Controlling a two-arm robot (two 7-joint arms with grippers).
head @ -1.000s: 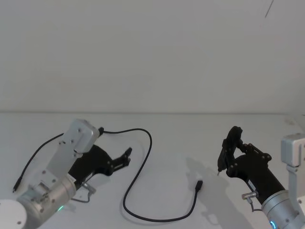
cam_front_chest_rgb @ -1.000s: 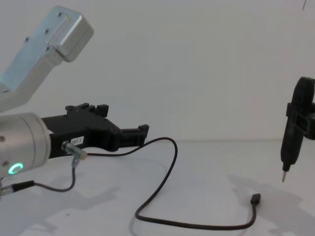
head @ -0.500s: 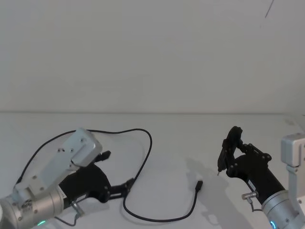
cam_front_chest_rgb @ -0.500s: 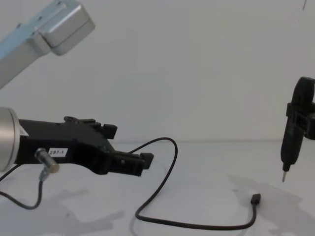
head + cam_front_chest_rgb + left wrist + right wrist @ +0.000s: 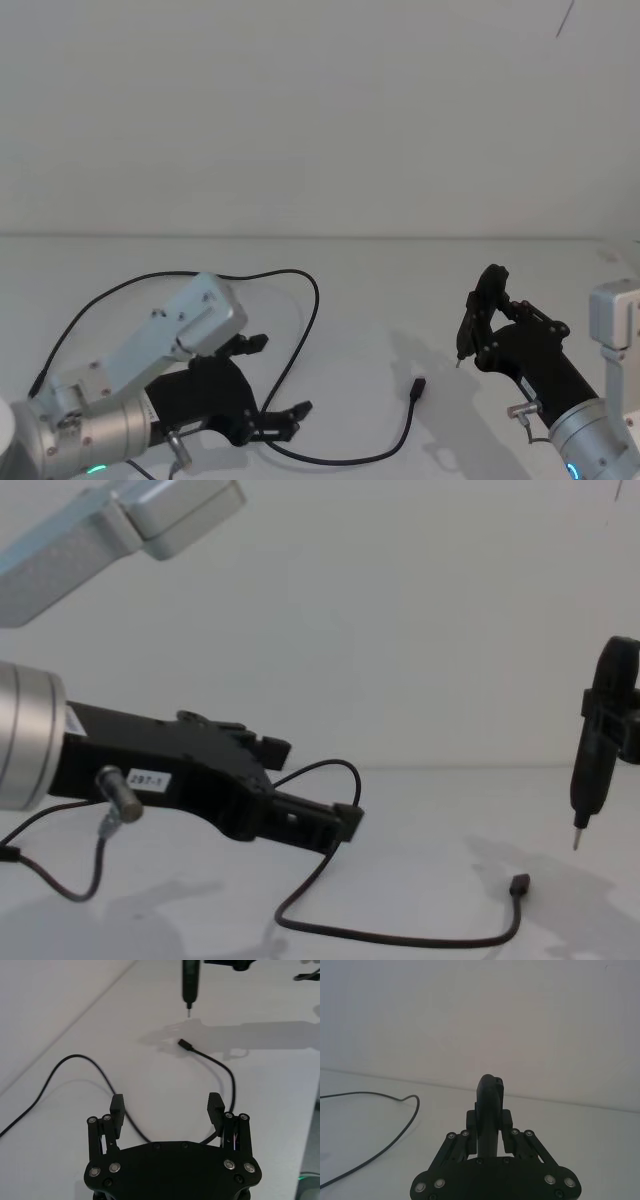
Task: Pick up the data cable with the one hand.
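Note:
The data cable (image 5: 300, 345) lies in a long black curve on the white table, and its small plug (image 5: 419, 386) rests right of centre. My left gripper (image 5: 276, 377), the one hand, hovers low over the cable's loop, open with nothing held. In the left wrist view the left gripper (image 5: 166, 1106) is spread wide, and the cable (image 5: 102, 1077) runs beneath the gap. From the chest view the cable (image 5: 400, 940) curls below the left gripper (image 5: 318, 788). My right gripper (image 5: 488, 318) stays parked at the right, shut on a black pen-like tool (image 5: 585, 770).
A short grey wire with a silver barrel connector (image 5: 115, 786) hangs from my left wrist. The pen-like tool's pale tip (image 5: 458, 362) hangs above the table, right of the plug. The table's far edge (image 5: 330, 237) meets a plain wall.
My left gripper has moved back and rightward, from beside the cable's upper bend to over its lower loop. The right arm and the cable have not moved.

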